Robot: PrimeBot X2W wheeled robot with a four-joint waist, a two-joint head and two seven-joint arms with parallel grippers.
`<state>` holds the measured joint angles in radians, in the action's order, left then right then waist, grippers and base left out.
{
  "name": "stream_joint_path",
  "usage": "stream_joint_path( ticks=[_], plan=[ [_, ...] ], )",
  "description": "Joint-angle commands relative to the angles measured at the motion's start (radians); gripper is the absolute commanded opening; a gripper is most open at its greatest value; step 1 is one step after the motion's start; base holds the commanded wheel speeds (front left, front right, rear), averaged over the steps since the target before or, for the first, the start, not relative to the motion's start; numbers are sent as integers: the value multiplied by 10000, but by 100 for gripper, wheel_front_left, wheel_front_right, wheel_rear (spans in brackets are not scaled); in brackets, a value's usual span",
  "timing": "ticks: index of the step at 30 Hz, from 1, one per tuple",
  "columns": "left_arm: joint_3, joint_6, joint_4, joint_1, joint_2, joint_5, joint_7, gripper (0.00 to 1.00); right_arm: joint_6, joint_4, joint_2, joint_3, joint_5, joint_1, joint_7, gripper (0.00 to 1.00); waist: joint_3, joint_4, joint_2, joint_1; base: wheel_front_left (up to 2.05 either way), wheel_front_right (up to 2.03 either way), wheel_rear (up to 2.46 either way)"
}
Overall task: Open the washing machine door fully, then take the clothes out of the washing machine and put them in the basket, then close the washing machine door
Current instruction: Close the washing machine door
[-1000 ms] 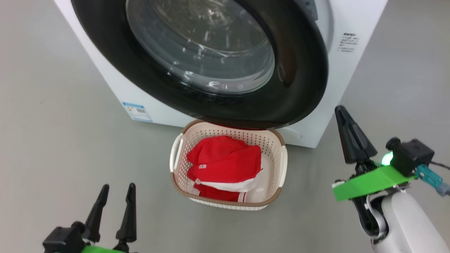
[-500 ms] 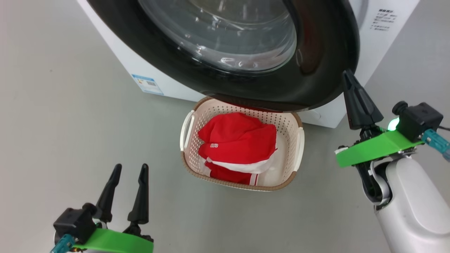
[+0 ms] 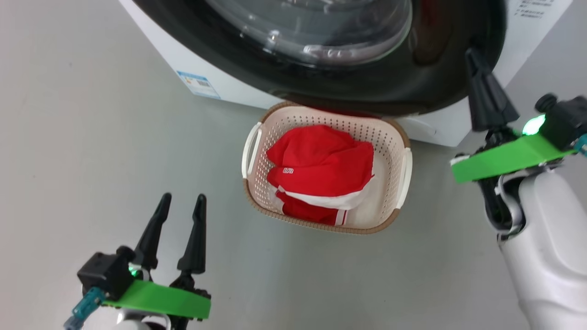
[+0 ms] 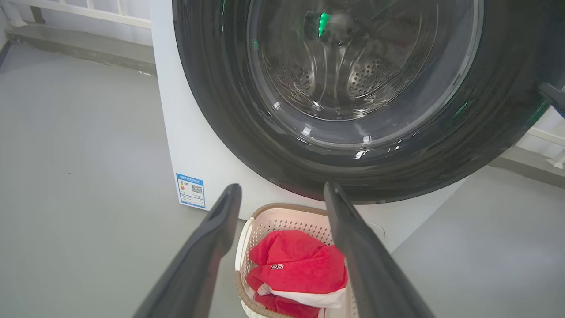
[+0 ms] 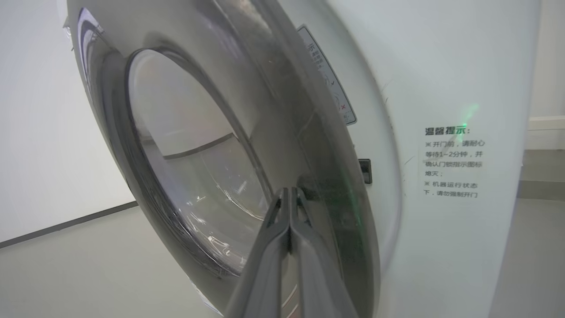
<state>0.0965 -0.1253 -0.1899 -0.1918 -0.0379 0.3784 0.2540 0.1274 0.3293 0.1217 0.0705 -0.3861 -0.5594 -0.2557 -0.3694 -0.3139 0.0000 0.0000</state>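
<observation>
- My left hand (image 3: 183,197) hovers high above the floor at the left, its 2 fingers spread and holding nothing. It is well apart from everything, so I see little risk there.
- The washing machine (image 3: 238,89) stands ahead, its blue sticker (image 3: 198,85) low on the white front.
- The basket (image 3: 316,224) sits on the floor just before the machine with the red clothes (image 3: 321,165) heaped inside, so I judge the unloading done. Its far rim lies under the door's lower edge. I cannot tell whether the 2 clear each other, and a snag would stop the swing.
- The washing machine door (image 3: 367,91) is ajar, with a gap at its latch side in the right wrist view.
- My right hand (image 3: 475,57), fingers pressed together and pinching nothing, points at the door's glossy black rim. If I push there, the tip may slide off the slick curve or slip into the gap and get nipped. A weak push may leave the latch uncaught.
</observation>
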Motion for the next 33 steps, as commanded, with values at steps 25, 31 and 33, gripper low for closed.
stream_joint_path(
  ticks=[25, 31, 33],
  plan=[
    [23, -54, 202, -1058, -124, 254, 78, 100, 33, -11, 16, -116, 170, -1764, -61, 0, -929, -73, 0, 0, 0, 0, 0],
    [-151, -54, -86, -870, -124, 29, 78, 100, 33, -109, -32, 454, 117, -937, -61, 0, -346, 209, 0, 0, 0, 0, 0],
    [-188, -54, -129, -839, -124, -9, 78, 100, 33, -128, -48, 524, 104, -788, -61, 8, -260, 257, 0, 0, 0, 0, 0]
  ],
)
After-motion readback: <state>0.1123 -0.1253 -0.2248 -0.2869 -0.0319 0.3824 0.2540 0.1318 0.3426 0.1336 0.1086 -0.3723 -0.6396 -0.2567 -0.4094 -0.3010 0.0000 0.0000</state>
